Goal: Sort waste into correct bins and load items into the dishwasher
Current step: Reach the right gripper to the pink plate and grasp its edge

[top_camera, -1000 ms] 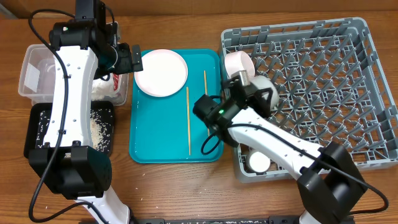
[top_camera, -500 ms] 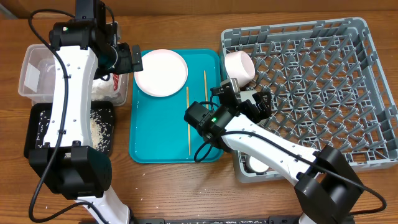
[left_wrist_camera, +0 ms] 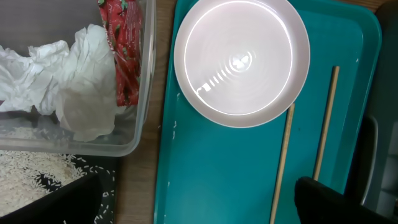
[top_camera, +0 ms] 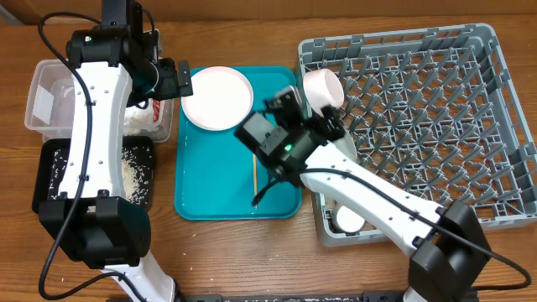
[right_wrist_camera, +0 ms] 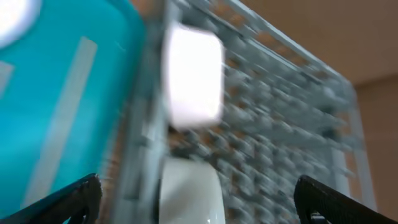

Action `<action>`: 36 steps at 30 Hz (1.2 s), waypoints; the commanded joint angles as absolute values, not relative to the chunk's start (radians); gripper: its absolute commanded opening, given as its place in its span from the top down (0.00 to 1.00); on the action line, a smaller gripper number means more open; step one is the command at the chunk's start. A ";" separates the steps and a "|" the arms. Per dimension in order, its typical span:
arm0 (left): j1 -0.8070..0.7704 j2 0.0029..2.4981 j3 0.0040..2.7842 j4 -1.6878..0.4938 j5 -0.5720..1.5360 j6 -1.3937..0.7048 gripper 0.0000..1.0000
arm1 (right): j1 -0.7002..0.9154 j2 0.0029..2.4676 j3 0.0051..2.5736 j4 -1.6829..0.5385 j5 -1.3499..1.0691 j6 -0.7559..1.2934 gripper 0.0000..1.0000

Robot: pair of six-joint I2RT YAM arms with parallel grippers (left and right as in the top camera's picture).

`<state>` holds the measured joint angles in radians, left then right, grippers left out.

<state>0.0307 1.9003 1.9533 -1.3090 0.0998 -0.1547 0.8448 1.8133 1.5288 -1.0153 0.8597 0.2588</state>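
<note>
Right fingers (right_wrist_camera: pixel 68 200) now perhaps over tray (top_camera: pixel 210 180)

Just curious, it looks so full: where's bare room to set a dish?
On the tray, below the plate and left of the chopsticks; on the rack, the right half, just pegs. Crowded: its left edge, with bowl and cup.

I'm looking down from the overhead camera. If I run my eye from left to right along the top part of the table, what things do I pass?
clear tub → white plate on the teal tray → white bowl lying at the left edge of the grey dish rack → the rest of the rack's pegs
</note>
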 commanded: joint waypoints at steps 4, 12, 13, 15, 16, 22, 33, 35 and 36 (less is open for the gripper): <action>0.033 1.898 1.972 -1.305 0.094 -0.150 0.00 | 0.841 1.816 1.623 -0.889 0.333 0.208 0.00; 0.033 1.898 1.972 -1.305 0.094 -0.150 0.00 | 0.809 1.828 1.588 -0.729 0.215 0.329 0.05; 0.033 1.898 1.972 -1.305 0.094 -0.150 0.00 | 0.808 1.830 1.577 -0.701 0.215 0.337 0.07; 0.033 1.898 1.972 -1.305 0.094 -0.150 0.00 | 0.808 1.832 1.558 -0.651 0.215 0.355 0.13; 0.033 1.898 1.972 -1.305 0.094 -0.150 0.00 | 0.808 1.838 1.551 -0.627 0.216 0.382 0.16; 0.033 1.898 1.972 -1.305 0.094 -0.150 0.00 | 0.794 1.926 1.548 -0.519 0.260 0.639 0.26; 0.032 1.898 1.972 -1.305 0.094 -0.150 0.00 | 0.575 2.058 1.671 -0.467 -0.135 0.715 0.43; 0.033 1.898 1.972 -1.305 0.094 -0.150 0.00 | 0.550 2.085 1.699 -0.478 -0.171 0.713 0.45; 0.033 1.898 1.972 -1.305 0.094 -0.150 0.00 | 0.543 2.099 1.711 -0.481 -0.182 0.710 0.46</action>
